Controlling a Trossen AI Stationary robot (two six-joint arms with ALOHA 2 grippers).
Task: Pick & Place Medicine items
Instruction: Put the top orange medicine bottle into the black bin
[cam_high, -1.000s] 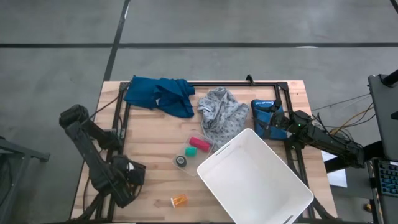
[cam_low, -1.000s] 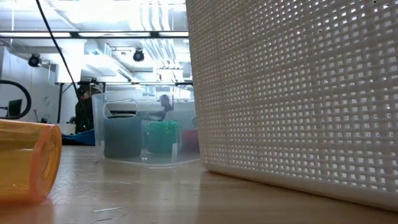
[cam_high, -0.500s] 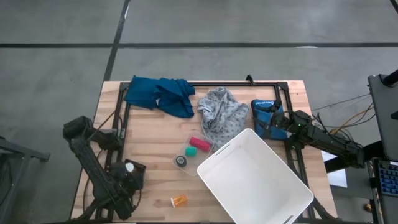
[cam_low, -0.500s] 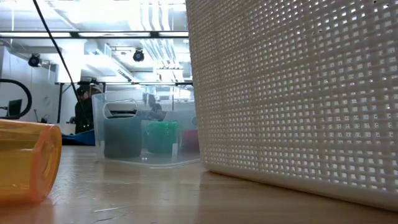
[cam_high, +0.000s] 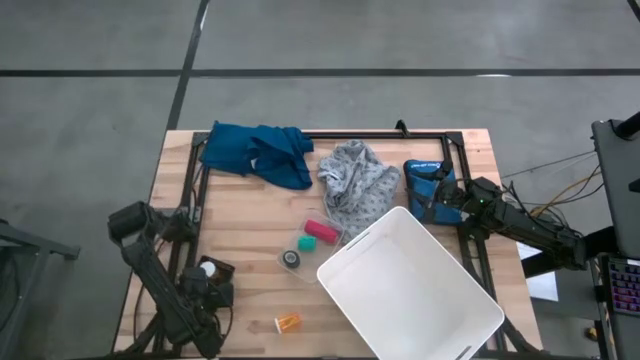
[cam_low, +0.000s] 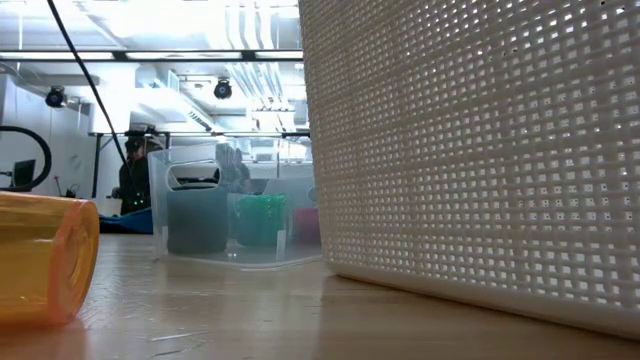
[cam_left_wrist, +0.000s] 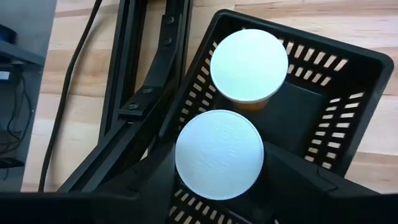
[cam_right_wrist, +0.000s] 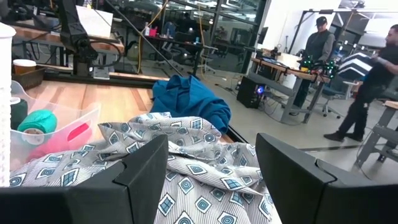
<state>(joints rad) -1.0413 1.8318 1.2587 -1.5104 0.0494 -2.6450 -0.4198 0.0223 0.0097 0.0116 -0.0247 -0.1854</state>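
Where left tool (cam_left_wrist: 219, 186) grips capped bottle (cam_left_wrist: 219, 163), fingertips hidden.

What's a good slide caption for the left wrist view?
Left gripper holds a white-capped orange pill bottle over a black slotted basket containing another.

two capped bottles (cam_left_wrist: 249, 65) upright in basket (cam_left_wrist: 348, 124)

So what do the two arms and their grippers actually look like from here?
Both arms are dark, near-black jointed links with blocky housings at the joints. The pale round patch by the left arm's wrist is a bottle's white cap. The right arm has a small green light near its wrist. The right gripper has two broad, flat, matte black fingers with angular, chamfered edges. Cables are visible by both arms.
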